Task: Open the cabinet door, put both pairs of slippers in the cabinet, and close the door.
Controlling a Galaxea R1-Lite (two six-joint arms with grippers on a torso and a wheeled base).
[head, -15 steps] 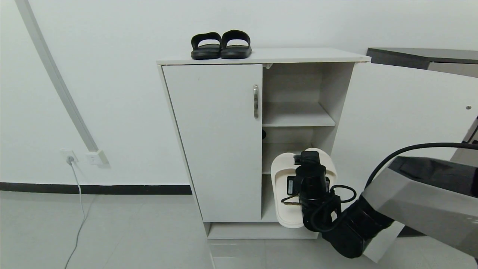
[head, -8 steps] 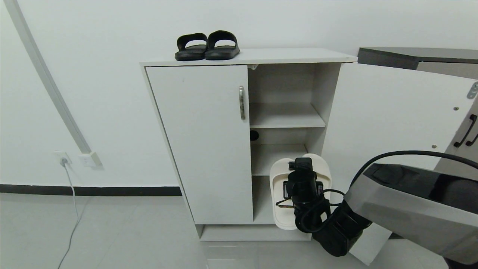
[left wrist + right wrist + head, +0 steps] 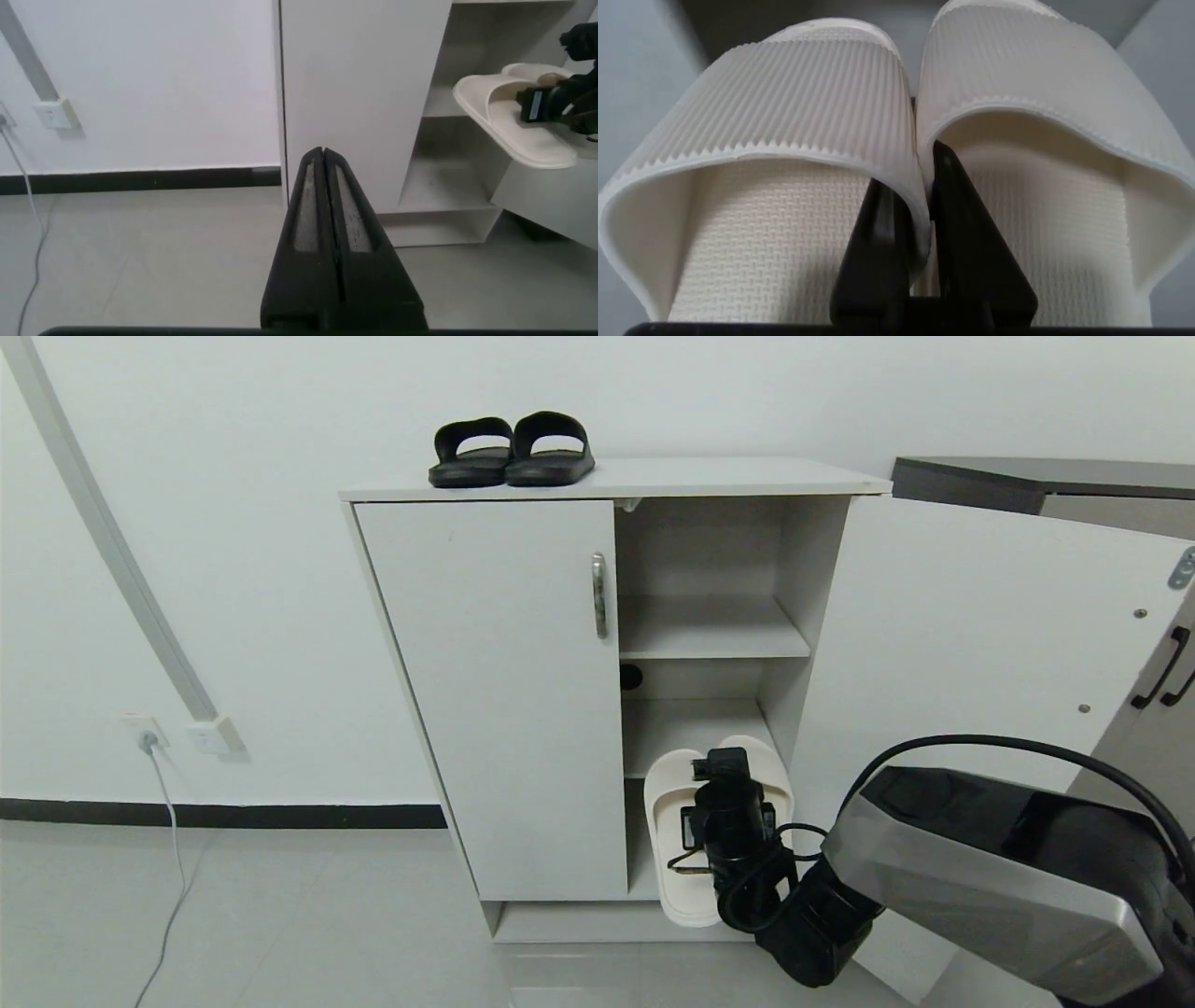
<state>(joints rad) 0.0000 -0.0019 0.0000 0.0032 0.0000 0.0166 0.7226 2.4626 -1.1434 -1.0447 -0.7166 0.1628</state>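
Observation:
The white cabinet (image 3: 504,691) has its left door closed and its right door (image 3: 971,635) swung wide open. A pair of black slippers (image 3: 512,450) stands on the cabinet top. My right gripper (image 3: 721,767) is shut on the inner edges of the pair of white slippers (image 3: 667,831), holding both side by side in front of the bottom compartment opening. In the right wrist view the fingers (image 3: 887,233) pinch the adjoining straps of the white slippers (image 3: 785,121). My left gripper (image 3: 322,159) is shut and holds nothing, low above the floor, facing the closed door; the white slippers (image 3: 505,117) show beyond it.
Inside are an upper shelf (image 3: 709,639) and a middle shelf (image 3: 691,723), both bare. A wall socket with a cable (image 3: 145,742) sits at the left, a dark grey unit (image 3: 1046,476) at the right. Open floor lies left of the cabinet.
The head view has shifted, so the cabinet sits further left. Against the cabinet, my right gripper with the white slippers has sunk slightly toward the bottom compartment.

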